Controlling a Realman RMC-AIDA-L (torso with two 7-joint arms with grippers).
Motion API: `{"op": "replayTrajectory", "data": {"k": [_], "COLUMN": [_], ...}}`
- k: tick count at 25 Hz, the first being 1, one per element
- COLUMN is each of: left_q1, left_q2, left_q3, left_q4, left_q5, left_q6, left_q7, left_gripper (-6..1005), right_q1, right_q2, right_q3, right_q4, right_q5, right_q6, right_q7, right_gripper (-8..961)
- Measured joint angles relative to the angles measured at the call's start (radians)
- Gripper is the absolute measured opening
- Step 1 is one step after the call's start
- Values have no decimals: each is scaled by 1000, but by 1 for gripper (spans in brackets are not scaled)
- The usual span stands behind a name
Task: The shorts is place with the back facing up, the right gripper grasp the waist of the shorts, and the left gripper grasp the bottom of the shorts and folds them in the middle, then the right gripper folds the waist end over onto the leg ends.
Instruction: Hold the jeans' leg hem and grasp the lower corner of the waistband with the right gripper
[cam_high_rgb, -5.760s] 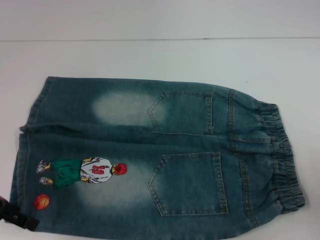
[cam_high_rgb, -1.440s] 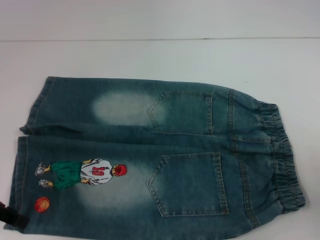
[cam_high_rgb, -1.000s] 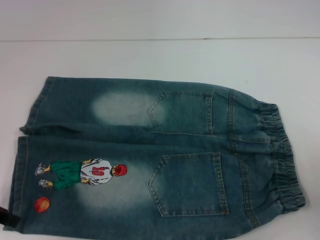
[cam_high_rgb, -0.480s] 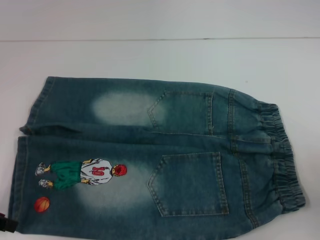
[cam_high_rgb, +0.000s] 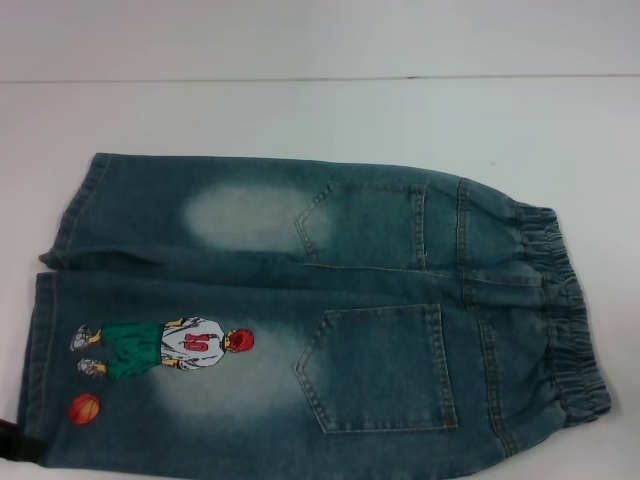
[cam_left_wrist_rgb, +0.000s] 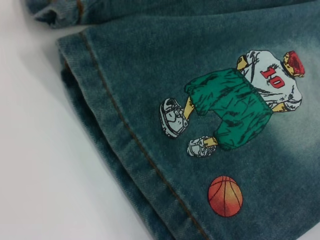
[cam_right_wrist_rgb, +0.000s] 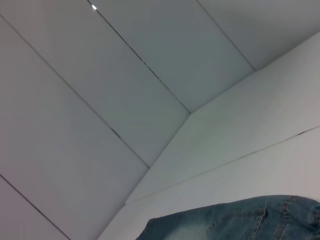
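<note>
The shorts (cam_high_rgb: 320, 320) lie flat on the white table, back side up, with both patch pockets showing. The crinkled waist of the shorts (cam_high_rgb: 570, 320) points right. The bottom of the shorts (cam_high_rgb: 40, 350), its straight hems, points left. The near leg bears the cartoon player (cam_high_rgb: 165, 345) and an orange ball (cam_high_rgb: 84, 408). A black piece of my left gripper (cam_high_rgb: 15, 445) shows at the near-left corner of that leg's hem. The left wrist view looks closely at the hem (cam_left_wrist_rgb: 115, 130), the player (cam_left_wrist_rgb: 240, 100) and the ball (cam_left_wrist_rgb: 225, 196). My right gripper is out of view.
The white table (cam_high_rgb: 320, 110) reaches back to a pale wall, with bare surface behind and to the left of the shorts. The right wrist view shows wall panels, the table's far edge and a strip of the denim (cam_right_wrist_rgb: 235, 220).
The black piece of my left gripper has drawn back toward the lower-left corner of the head view, so less of it shows. The shorts have barely moved.
</note>
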Motion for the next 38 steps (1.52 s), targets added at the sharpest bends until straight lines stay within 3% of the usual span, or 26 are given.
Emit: {"op": "replayTrajectory", "data": {"k": [21,38], "left_q1": [14,15], "left_q2": [-3,-10], "left_q3": [-2,4], "left_q4": [-11,-14], "left_q5": [-1,-1], "left_q6": [-31,-29], "left_q7": [36,66], "left_gripper": [516,339], "right_q1": [5,8], "right_q2": [0,0], "right_q3": [2,2], "right_q4": [0,0], "right_q5": [6,12], "right_q6": [0,0], "right_q7": [0,7], "right_gripper": [850,850]}}
